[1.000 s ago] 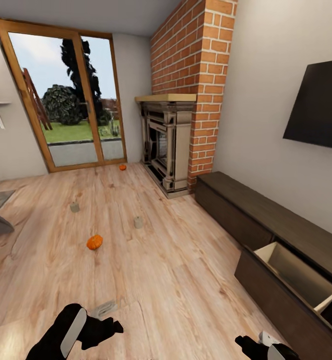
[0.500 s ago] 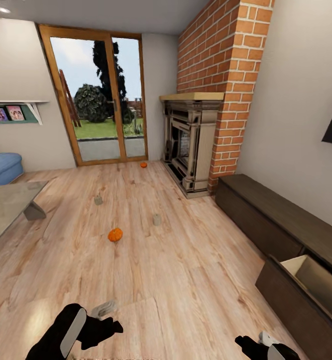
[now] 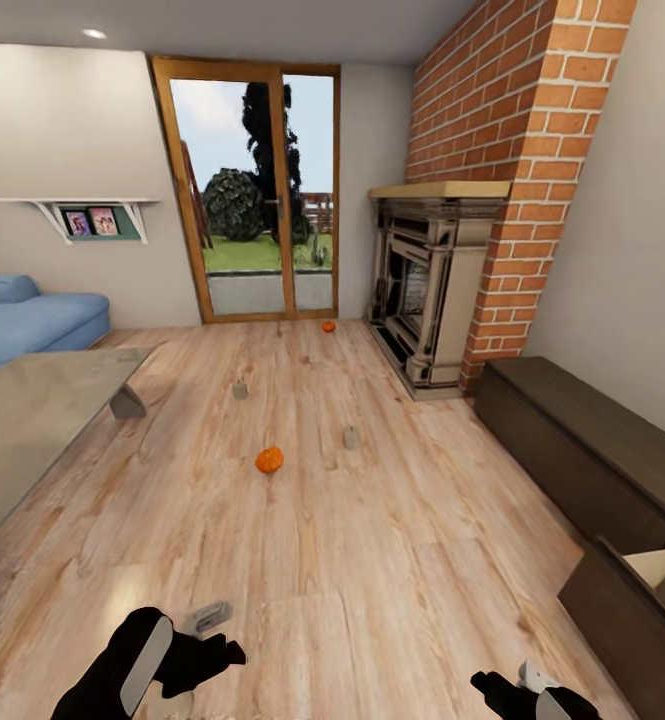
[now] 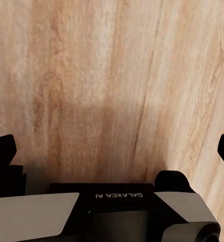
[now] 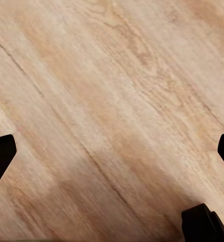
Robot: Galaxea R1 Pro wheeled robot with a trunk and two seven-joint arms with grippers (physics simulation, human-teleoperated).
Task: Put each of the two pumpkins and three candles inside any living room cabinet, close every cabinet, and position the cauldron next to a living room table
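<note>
Living room with plank floor (image 3: pixel 372 590): two pumpkins (image 3: pixel 269 460) and two candles (image 3: pixel 351 438) mid-frame, cabinet (image 3: pixel 592 470) drawer open lower right, both arms' fingers (image 4: pixel 3 151) spread wide, empty.

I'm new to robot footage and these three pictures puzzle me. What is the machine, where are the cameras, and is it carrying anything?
It is a simulated wheeled robot with two arms. The big picture comes from its head, looking over a living room. On the wood floor lie two pumpkins, near and far, and two candles. A cabinet stands by the wall, one drawer open. The other pictures come from wrist cameras looking down past each arm's jaws. The left gripper and right gripper are open, holding nothing.
</note>
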